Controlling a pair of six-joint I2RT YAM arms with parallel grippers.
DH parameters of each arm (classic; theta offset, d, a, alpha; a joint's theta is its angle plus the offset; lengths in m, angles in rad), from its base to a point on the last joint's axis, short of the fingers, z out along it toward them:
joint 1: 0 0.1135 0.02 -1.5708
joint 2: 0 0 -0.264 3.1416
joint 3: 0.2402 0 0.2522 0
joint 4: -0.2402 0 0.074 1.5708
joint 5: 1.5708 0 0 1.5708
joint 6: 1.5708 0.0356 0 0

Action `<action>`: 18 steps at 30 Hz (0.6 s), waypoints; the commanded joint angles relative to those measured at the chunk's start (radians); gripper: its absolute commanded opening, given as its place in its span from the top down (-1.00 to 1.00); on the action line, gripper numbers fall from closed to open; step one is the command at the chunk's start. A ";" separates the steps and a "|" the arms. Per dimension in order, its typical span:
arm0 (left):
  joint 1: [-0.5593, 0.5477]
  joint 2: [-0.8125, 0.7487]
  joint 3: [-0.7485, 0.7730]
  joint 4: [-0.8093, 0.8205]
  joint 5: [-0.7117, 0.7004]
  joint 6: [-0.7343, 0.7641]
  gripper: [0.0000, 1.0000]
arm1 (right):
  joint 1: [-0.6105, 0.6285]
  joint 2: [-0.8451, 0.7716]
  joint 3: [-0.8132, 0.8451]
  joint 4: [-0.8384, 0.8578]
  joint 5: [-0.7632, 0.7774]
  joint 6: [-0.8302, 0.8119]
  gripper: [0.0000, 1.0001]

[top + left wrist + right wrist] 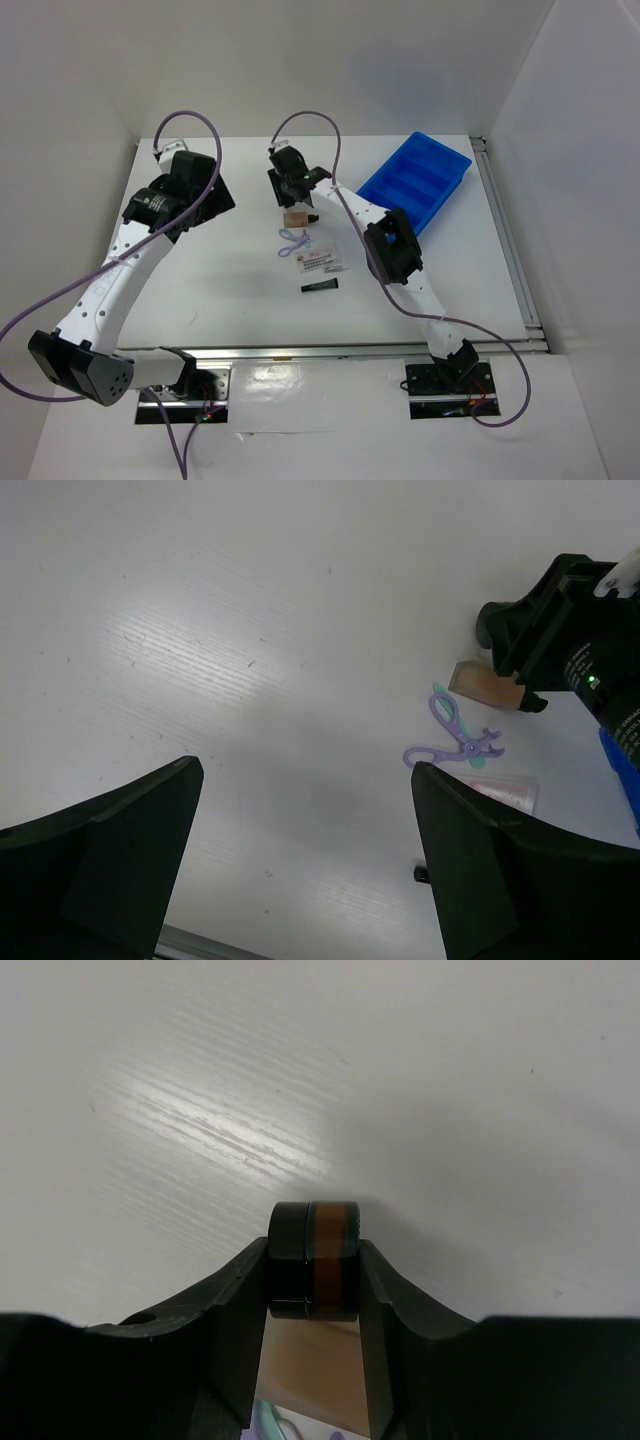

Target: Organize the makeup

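My right gripper (290, 186) (312, 1275) is shut on a tiny black item with a brown band (314, 1247), held at the table surface at the back centre. Just in front of it lies the tan block with black cap (297, 216) (487, 686). Nearer me lie the lavender looped piece (292, 238) (455, 736), the white red-printed sachet (318, 261) (502, 791) and the slim black tube (319, 287). My left gripper (192, 190) (305, 865) is open and empty over bare table, left of the items.
The blue divided bin (415, 182) stands at the back right, its compartments showing nothing inside. A metal rail (330, 350) runs along the table's near edge. White walls enclose the table on the left, back and right.
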 commanded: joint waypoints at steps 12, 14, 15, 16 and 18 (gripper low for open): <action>0.006 -0.015 0.017 0.009 0.009 0.043 -1.00 | -0.196 -0.350 -0.036 0.052 -0.043 0.131 0.64; 0.006 -0.027 0.002 0.043 0.031 0.043 -1.00 | -0.270 -0.430 -0.136 0.076 -0.053 0.143 0.64; 0.006 -0.027 -0.008 0.057 0.040 0.052 -1.00 | -0.294 -0.453 -0.166 0.076 -0.053 0.143 0.64; 0.006 -0.038 -0.017 0.072 0.049 0.052 -1.00 | -0.345 -0.471 -0.192 0.076 -0.053 0.155 0.64; 0.006 -0.047 -0.038 0.104 0.075 0.061 -1.00 | -0.400 -0.511 -0.257 0.076 -0.062 0.169 0.64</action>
